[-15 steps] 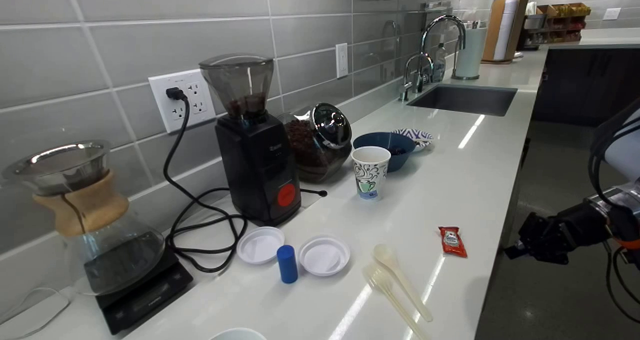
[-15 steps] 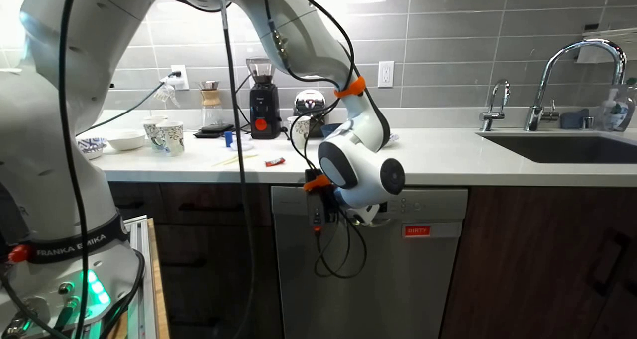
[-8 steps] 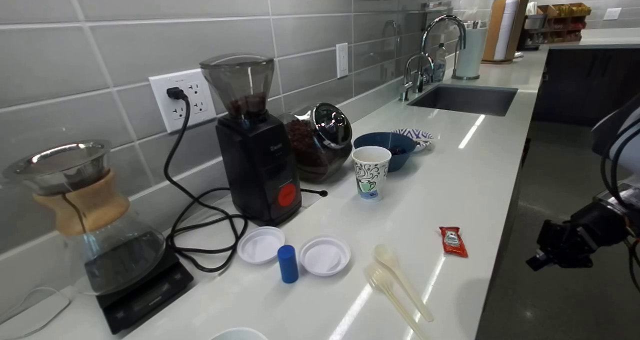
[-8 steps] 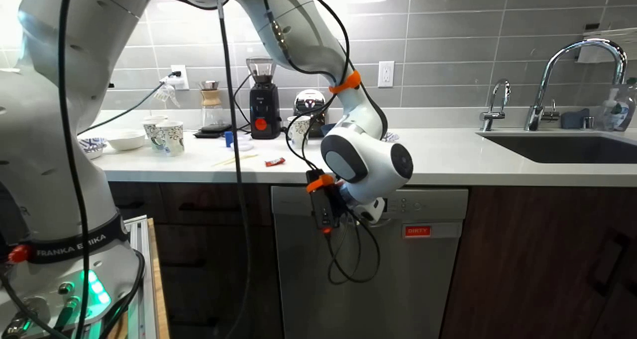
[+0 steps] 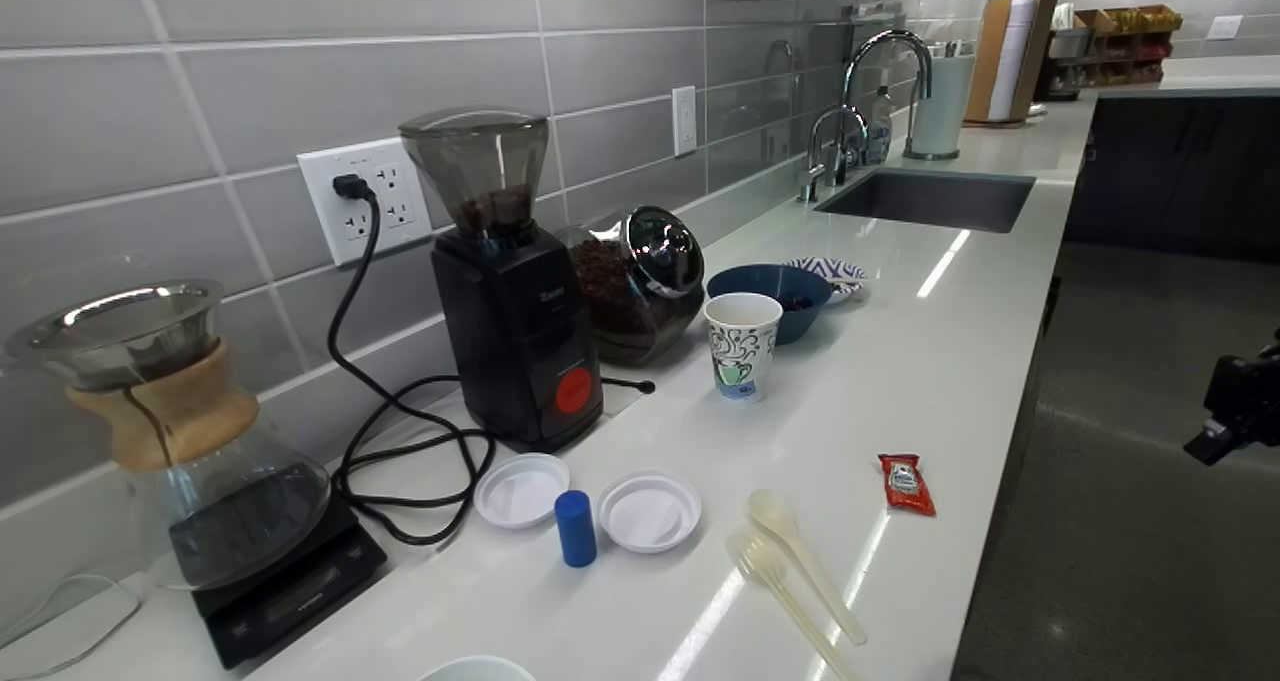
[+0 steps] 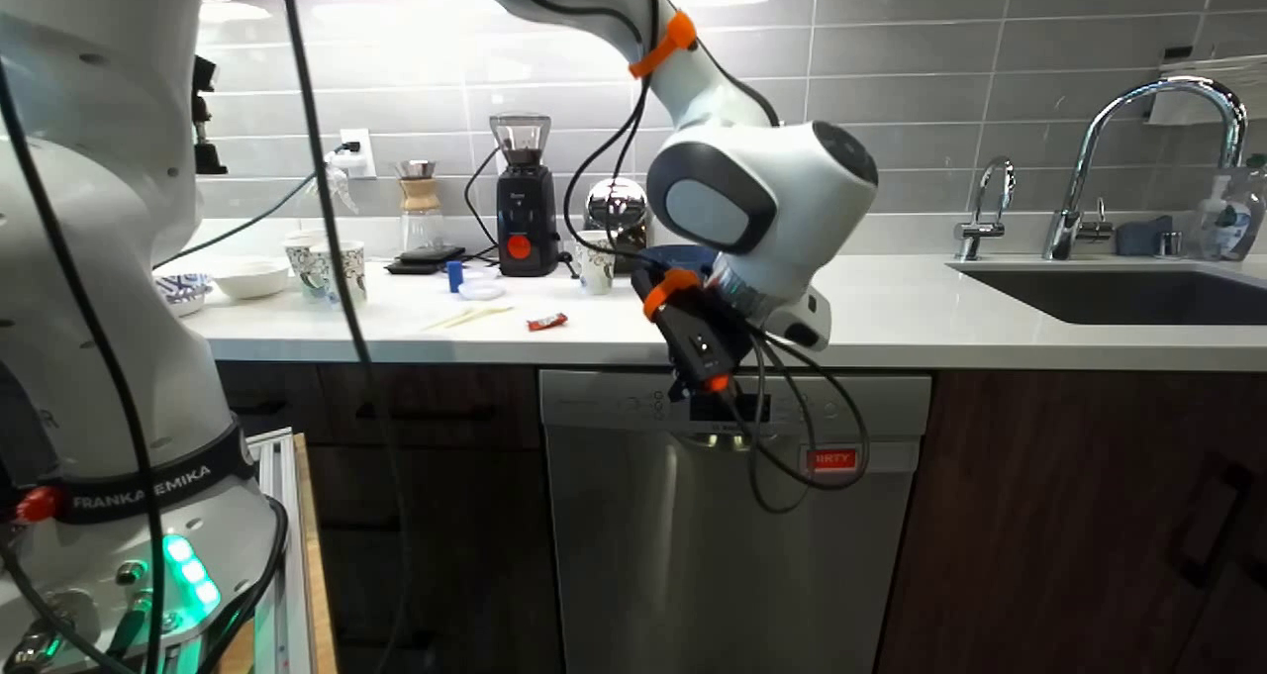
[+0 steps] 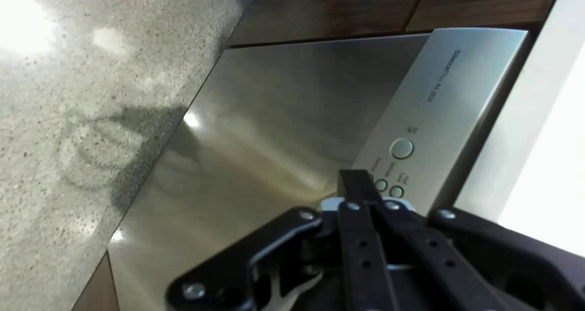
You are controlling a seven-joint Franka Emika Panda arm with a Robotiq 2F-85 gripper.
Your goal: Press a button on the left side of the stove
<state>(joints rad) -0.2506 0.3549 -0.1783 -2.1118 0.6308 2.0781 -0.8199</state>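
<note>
- Claw and arm have shifted: both ride higher than a moment ago, and in an exterior view the claw stands further out from the desk.
- It is pressed together, nothing seen between, which makes one firm poker; keep it so.
- Past its tip, in the wrist view, lies the control panel, with a large round button marked On/Off and small buttons beside it, one partly hidden behind the claw. Contact cannot be told; I judge them apart.
- Pick one target first; the large round button looks easiest. Line the tip up with its middle, come in square and slowly, press briefly, and back out the same way.
- Whatever the task names, this looks like a dishwasher; the buttons seem to sit toward its left end, so steer by the panel.
- Mind the desk's front edge and the red packet near it; the coffee grinder farther back has an orange disc that is not the goal.
</note>
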